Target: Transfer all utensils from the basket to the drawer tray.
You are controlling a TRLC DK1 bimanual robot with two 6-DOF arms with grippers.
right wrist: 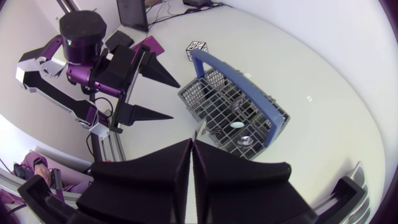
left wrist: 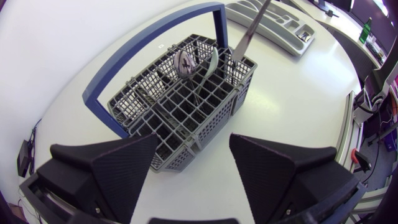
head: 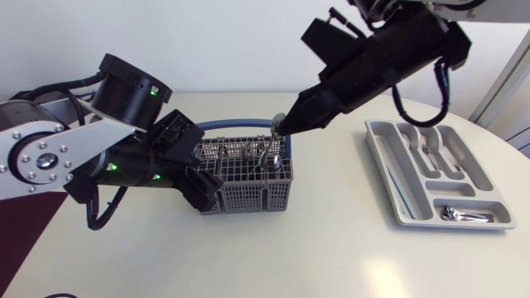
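The basket (head: pixel 248 186) stands on the table and serves as reference for all positions.

Right gripper (right wrist: pixel 191 163): above the basket's end nearest the drawer tray (head: pixel 383 157). Its fingers are pressed nearly together, with only a thin slit between them, clamped on the bowl end of one utensil (left wrist: pixel 247 32). The high grip appears chosen so the piece could be drawn straight up, clear of the grid walls and the blue handle (left wrist: pixel 219 28).

Utensil: its long axis runs steeply, close to upright, and leans away from the basket's middle towards the tray side. The bowl end points up into the fingers. The handle end points down towards that end of the basket. It is already out of the basket.

Left gripper (left wrist: pixel 194 142): at the basket's opposite end, fingers spread wide to either side of the near corner and grasping nothing. Contact with the wall cannot be confirmed. The position suggests bracing, so the basket does not lift or slide during extraction.

Remaining stock: spoons (left wrist: pixel 185 62) lean in the compartments beside the held piece. The tray, well apart from the basket on the right arm's side, already holds forks (head: pixel 426 149).
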